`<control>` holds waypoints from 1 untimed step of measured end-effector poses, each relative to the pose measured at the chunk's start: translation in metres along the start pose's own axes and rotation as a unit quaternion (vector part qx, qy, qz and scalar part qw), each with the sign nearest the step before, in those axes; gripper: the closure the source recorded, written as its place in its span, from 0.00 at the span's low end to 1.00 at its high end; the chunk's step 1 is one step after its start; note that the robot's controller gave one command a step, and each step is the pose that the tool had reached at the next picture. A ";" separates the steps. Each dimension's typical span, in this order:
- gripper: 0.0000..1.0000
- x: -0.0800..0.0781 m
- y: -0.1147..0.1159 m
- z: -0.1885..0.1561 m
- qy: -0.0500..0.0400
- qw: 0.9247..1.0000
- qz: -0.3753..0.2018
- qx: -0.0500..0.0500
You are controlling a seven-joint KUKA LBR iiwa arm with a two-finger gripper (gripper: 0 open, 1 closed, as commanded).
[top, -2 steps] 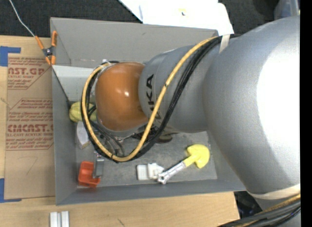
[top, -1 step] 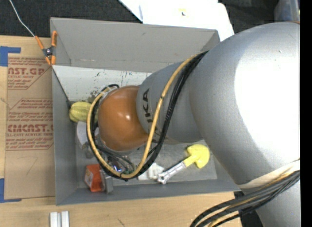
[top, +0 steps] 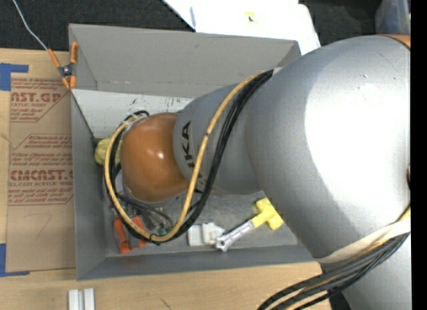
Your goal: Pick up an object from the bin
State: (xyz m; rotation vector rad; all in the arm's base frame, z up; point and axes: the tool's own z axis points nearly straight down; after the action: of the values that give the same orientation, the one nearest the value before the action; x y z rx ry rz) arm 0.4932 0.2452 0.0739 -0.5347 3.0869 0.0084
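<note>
Cables (top: 197, 181) loop round the orange wrist cover (top: 150, 155), which hangs over the grey bin's (top: 87, 235) left half and hides what lies beneath; the gripper's state cannot be told. Beside it sit a yellow lump (top: 102, 151) and an orange piece (top: 121, 239). Along the front wall lie a white block (top: 199, 235) and a yellow-handled tool (top: 267, 215).
</note>
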 end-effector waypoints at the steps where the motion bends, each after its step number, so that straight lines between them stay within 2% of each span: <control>1: 1.00 0.000 0.000 0.000 0.000 1.000 0.000 0.000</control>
State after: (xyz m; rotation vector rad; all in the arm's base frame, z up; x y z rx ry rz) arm 0.4932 0.2454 0.0740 -0.5343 3.0869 0.0092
